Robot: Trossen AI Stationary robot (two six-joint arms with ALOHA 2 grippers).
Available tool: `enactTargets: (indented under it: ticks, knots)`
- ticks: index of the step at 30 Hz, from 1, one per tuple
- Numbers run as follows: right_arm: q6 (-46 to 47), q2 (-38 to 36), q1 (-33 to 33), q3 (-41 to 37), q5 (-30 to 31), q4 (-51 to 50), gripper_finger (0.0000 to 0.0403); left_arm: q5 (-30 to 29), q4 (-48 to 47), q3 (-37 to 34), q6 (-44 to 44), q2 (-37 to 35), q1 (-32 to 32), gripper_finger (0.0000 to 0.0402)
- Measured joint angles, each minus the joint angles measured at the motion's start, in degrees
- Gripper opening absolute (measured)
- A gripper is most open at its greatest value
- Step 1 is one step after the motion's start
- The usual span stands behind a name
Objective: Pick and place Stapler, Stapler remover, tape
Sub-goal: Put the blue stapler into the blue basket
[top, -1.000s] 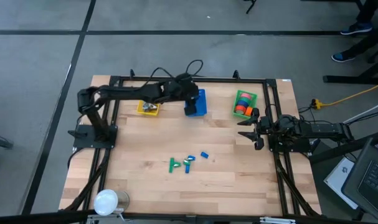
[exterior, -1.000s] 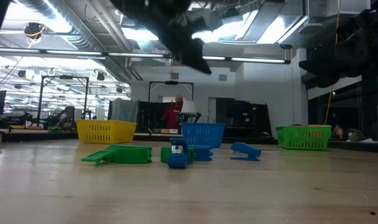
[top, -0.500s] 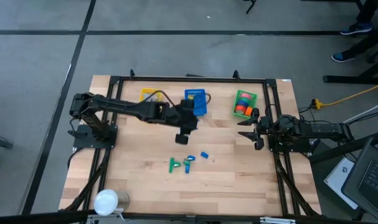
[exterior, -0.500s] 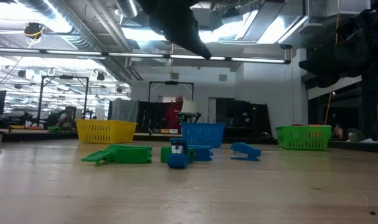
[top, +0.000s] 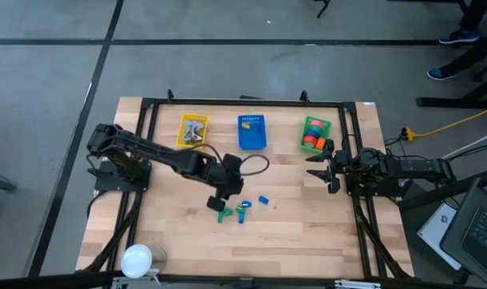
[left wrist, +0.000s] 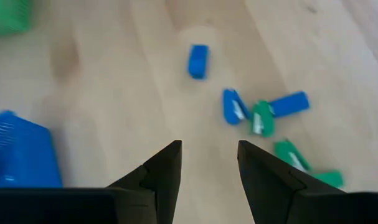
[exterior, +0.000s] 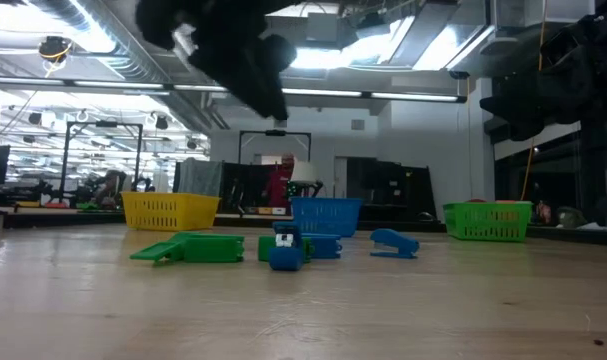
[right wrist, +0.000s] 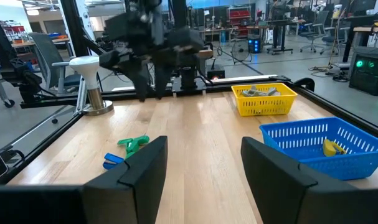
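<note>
Left hand (top: 220, 203) is hanging released, empty, above green and blue staplers (top: 241, 210); right hand (top: 323, 168) is waiting released beside green basket (top: 314, 133).

Both arms are matte black and jointed, a thin black cable looping off the left arm (top: 159, 154), each gripper ending in two flat, angular dark fingers (left wrist: 160, 171).

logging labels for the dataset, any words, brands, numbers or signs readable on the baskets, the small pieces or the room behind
None can be read.
Blue basket, yellow basket, green basket: no label shows.
Small green and blue pieces: pale patches, too blurred to read.
Room behind the table: any signs are too small to read.
</note>
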Motion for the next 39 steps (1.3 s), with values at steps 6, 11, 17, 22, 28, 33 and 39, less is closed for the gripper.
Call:
enactTargets:
  ticks: [6,11,17,22,28,33,39]
  knots:
    - [0.0,0.0,0.0,0.0,0.0,0.0,0.0211,0.0,0.1,-3.5,-5.0,0.0,-2.4,0.0151]
    - [0.0,0.0,0.0,0.0,0.0,0.0,0.0211,-0.1,4.1,-6.5,-6.9,0.7,-3.4,0.015]
    - [0.0,0.0,0.0,0.0,0.0,0.0,0.0211,-0.2,15.0,-10.0,-6.8,0.7,-3.4,0.015]
    - [0.0,0.0,0.0,0.0,0.0,0.0,0.021,-0.1,20.9,-11.9,-6.7,0.9,-3.4,0.0148]
    - [0.0,0.0,0.0,0.0,0.0,0.0,0.021,-0.2,30.5,-12.0,-6.0,5.9,-3.4,0.0147]
    - [0.0,0.0,0.0,0.0,0.0,0.0,0.021,-2.1,34.6,-12.0,-5.0,10.1,-3.2,0.015]
    - [0.0,0.0,0.0,0.0,0.0,0.0,0.021,-1.9,35.2,-12.0,-13.1,11.8,-1.6,0.0152]
